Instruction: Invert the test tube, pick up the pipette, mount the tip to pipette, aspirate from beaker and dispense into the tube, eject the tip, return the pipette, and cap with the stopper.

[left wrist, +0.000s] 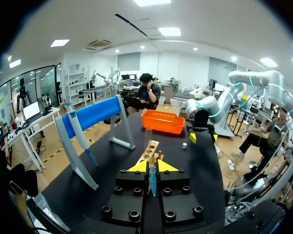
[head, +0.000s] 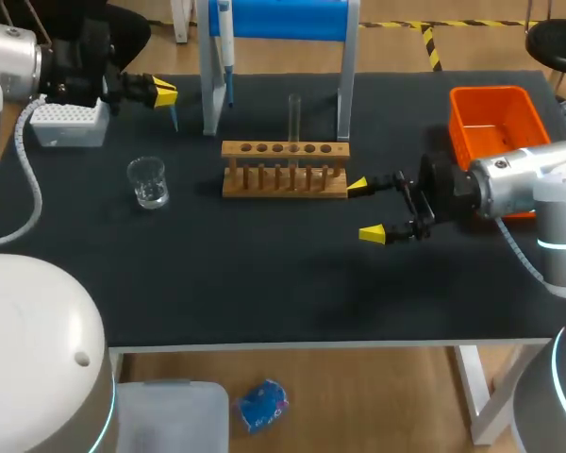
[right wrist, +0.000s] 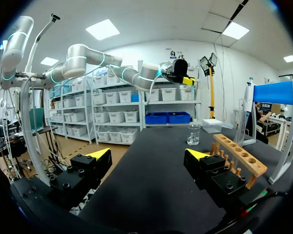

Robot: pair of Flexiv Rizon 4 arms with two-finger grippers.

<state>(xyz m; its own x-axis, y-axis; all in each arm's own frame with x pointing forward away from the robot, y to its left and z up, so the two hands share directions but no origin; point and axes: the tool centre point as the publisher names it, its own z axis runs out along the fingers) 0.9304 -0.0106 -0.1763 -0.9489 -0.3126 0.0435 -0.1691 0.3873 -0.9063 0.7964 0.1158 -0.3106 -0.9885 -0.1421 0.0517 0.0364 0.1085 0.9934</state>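
My left pincer (left wrist: 153,166), pinching a small blue plastic tip (left wrist: 152,181), must meet the hanging blue-and-white pipette (left wrist: 80,134) coaxially; my right pincer (head: 370,209) is spread.

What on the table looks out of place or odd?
The left end effector is shut on a loose blue tip, beside the tip box, while the pipette hangs on its stand. That is odd: the tip belongs on the pipette. Nothing looks spilled; the tube stands upright in the rack.

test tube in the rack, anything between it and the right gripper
Nothing visible does. The right gripper sits open at the wooden rack's right end, and the holes between it and the test tube are empty.
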